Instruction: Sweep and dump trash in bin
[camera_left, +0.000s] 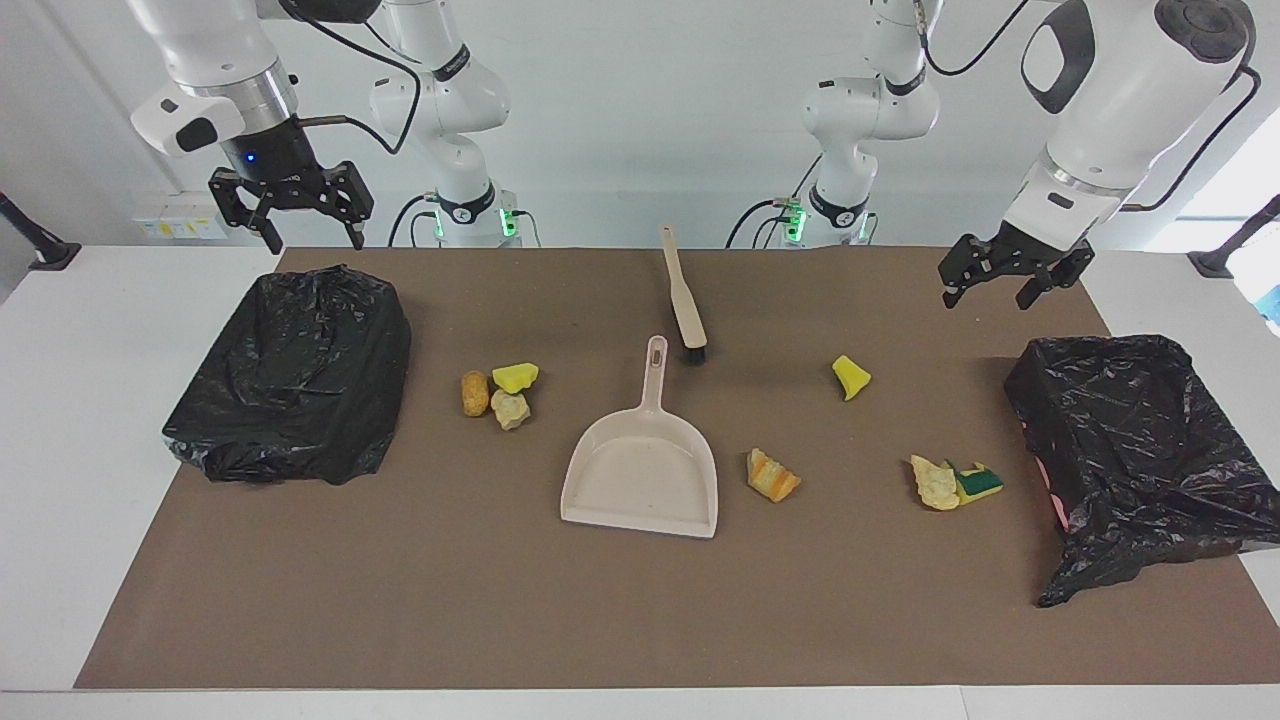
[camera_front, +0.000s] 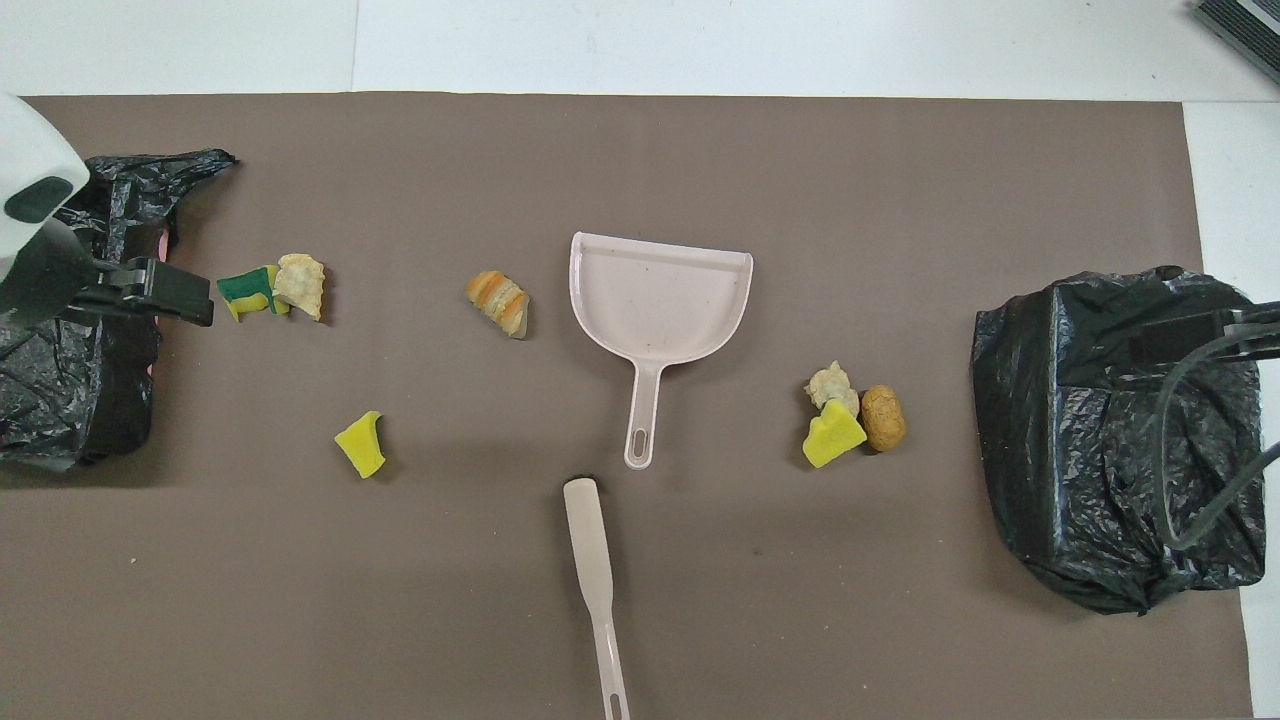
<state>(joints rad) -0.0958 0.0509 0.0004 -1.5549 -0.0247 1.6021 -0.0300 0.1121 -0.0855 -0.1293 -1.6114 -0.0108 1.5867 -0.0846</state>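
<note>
Trash (camera_left: 770, 474) lies scattered on the mat, seemingly well below both grippers' spread fingers (camera_left: 272, 236).

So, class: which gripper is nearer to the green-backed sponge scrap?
Left. The left gripper hangs open in the air by the bin at its own end, near the green-backed sponge scrap. The right gripper waits open above the bin at the right arm's end.

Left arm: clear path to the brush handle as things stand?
Probably yes. The left gripper hangs open in the air toward its own end; the brush lies bare nearer the robots than the dustpan, nothing on or against it.
</note>
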